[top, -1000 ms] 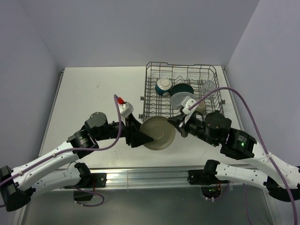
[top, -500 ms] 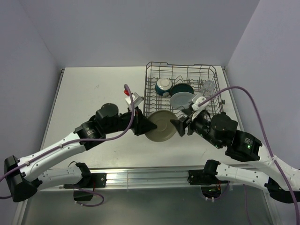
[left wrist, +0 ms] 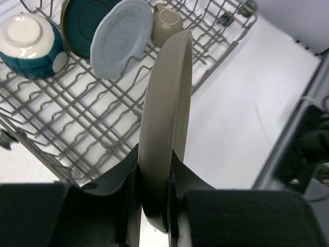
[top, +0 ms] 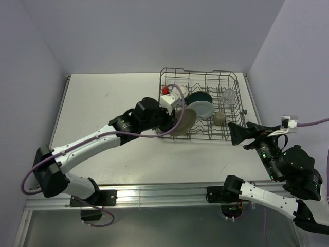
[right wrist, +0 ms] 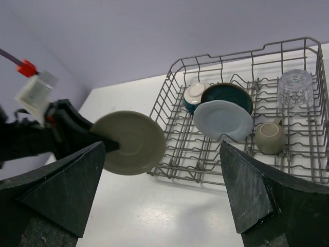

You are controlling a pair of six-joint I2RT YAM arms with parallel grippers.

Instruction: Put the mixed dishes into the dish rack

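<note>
A robotics lab test cell: a white tabletop (top: 103, 103) with a dish rack on it below the left tool (left wrist: 153, 181), plain pale walls (top: 154, 36) closing in beyond it and to both sides, an aluminium mounting rail (top: 164, 192) behind it.

Grey-beige plate (left wrist: 163, 113) on edge, aloft; at dish rack (top: 200, 71) near-left corner

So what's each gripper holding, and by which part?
The left gripper pinches the grey-beige plate at its rim, one finger on each face. The right gripper is open, holding nothing.
</note>
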